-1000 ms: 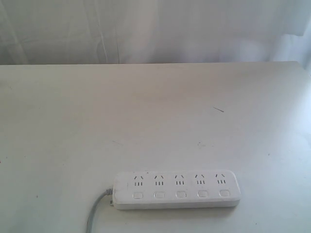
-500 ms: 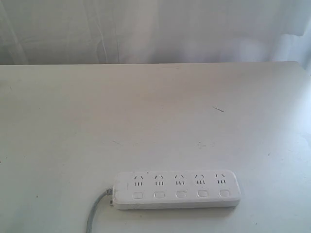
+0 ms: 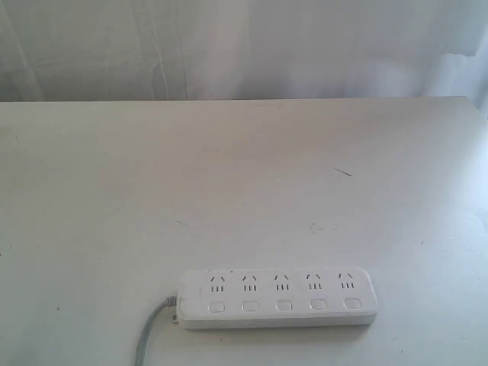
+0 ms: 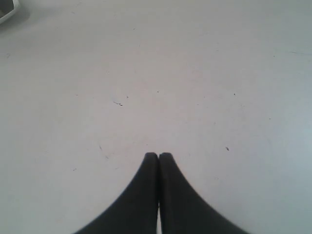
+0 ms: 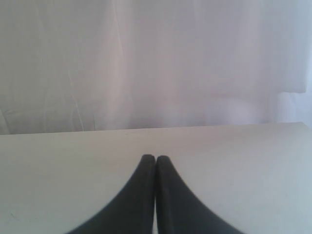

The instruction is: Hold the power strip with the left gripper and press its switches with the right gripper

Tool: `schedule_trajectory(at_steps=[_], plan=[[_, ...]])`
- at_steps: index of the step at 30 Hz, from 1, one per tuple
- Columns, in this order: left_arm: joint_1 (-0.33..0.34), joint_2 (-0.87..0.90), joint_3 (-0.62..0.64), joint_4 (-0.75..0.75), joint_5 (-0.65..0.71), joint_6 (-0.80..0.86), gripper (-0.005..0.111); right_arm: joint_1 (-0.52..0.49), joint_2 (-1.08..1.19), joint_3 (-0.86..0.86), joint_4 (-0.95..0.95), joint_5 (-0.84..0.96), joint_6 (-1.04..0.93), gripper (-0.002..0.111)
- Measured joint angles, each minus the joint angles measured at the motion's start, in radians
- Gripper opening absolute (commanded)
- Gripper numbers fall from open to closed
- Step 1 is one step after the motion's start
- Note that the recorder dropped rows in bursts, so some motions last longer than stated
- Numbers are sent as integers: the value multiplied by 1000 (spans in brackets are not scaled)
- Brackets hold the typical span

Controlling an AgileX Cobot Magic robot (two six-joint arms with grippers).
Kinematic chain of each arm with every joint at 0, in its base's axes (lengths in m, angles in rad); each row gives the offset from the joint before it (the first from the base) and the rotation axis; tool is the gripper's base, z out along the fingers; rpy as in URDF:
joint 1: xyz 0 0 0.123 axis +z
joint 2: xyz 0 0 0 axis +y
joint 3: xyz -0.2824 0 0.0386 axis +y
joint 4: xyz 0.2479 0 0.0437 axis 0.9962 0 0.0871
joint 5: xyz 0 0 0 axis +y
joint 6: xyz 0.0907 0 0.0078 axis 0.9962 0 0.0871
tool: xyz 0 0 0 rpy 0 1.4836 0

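White table (image 3: pixel 244 191) — power strip (image 3: pixel 278 298), grey cord (image 3: pixel 149 335)

My left pincer (image 4: pixel 158 156) is plain black, and my right pincer (image 5: pixel 155 158) is the same black. The strip (image 3: pixel 278 299) is white with small dark slots, and its switches (image 3: pixel 284 306) are white too. Its cord (image 3: pixel 149 335) is grey. The bench (image 3: pixel 229 175) is off-white, flecked with tiny dark marks. The curtain (image 3: pixel 244 46) is white with pale streaks.
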Motion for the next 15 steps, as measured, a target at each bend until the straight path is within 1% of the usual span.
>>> schedule_trajectory(at_steps=[11, 15], plan=[[0, 0, 0, 2, 0, 4, 0, 0, 0, 0, 0, 5, -19, 0], [0, 0, 0, 2, 0, 4, 0, 0, 0, 0, 0, 83, -51, 0]])
